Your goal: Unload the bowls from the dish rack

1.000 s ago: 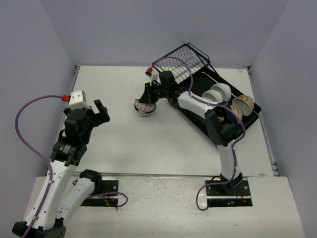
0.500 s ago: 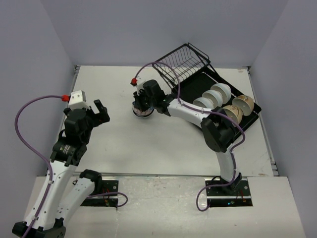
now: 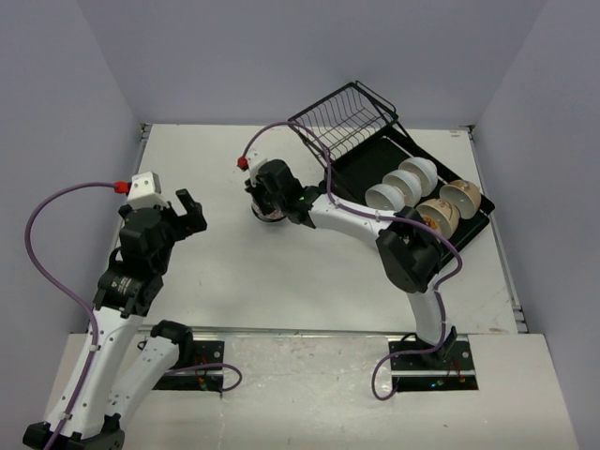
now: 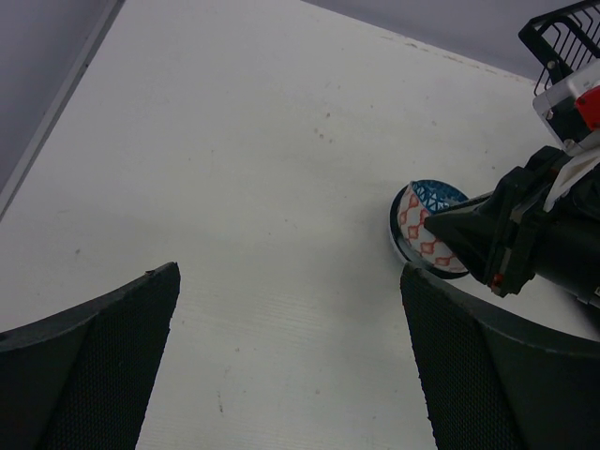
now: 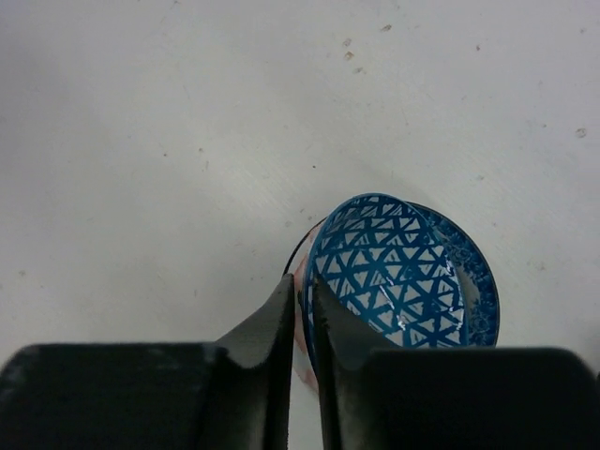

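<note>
Right gripper (image 5: 302, 292) is pinching the rim of a patterned bowl (image 5: 398, 272), its fingers nearly together with only the thin wall between them. That bowl, blue lattice inside and red-orange diamonds outside, is sitting tilted, low over the table (image 3: 281, 272), just left of the dish rack (image 3: 359, 172) and near its wire basket (image 3: 342, 117). Whether it is touching the surface I cannot tell. Three white bowls (image 3: 384, 195) and two cream bowls (image 3: 461, 195) are leaning on edge in the rack's tray. Left gripper (image 4: 289, 272) is hovering fully spread and holding nothing, well to the left of the rack.
</note>
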`<state>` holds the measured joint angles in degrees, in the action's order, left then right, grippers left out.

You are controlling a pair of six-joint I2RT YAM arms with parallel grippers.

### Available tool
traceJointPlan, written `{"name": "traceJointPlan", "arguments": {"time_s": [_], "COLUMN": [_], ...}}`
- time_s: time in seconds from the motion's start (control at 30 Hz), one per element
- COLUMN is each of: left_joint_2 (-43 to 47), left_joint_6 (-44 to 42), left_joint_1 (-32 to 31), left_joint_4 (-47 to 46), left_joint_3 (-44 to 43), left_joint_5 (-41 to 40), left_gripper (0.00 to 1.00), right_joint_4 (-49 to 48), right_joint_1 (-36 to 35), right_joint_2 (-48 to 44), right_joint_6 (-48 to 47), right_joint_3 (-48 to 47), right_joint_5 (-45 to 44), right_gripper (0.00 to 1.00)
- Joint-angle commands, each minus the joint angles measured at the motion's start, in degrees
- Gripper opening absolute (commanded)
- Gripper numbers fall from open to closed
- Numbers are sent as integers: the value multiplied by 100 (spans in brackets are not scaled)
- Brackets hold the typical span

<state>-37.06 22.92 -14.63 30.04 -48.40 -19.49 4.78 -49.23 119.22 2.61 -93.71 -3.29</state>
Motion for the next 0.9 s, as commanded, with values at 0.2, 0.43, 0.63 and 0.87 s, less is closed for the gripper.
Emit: {"name": "traceJointPlan", "arguments": {"time_s": [0.2,0.43,0.63,0.87], "left_joint_2": [32,32,32,23], "left_joint_6": [-130,-130,-130,-130], "left_joint_1": [57,66,66,66], "left_joint_4": [-192,-200,-200,-201], "left_joint_3": [6,6,15,15], "left_joint_5": [15,15,15,15], "left_gripper": [100,100,100,100], "right_joint_4": [595,569,428,489], "right_joint_1": [177,361,441,441], "right_joint_2": [-30,-162,-320,-444], "right_joint_6": [125,380,416,249], "right_joint_3": [-24,116,231,179], "right_joint_5": [293,785,1120,1024], "right_gripper": [42,14,3,0]}}
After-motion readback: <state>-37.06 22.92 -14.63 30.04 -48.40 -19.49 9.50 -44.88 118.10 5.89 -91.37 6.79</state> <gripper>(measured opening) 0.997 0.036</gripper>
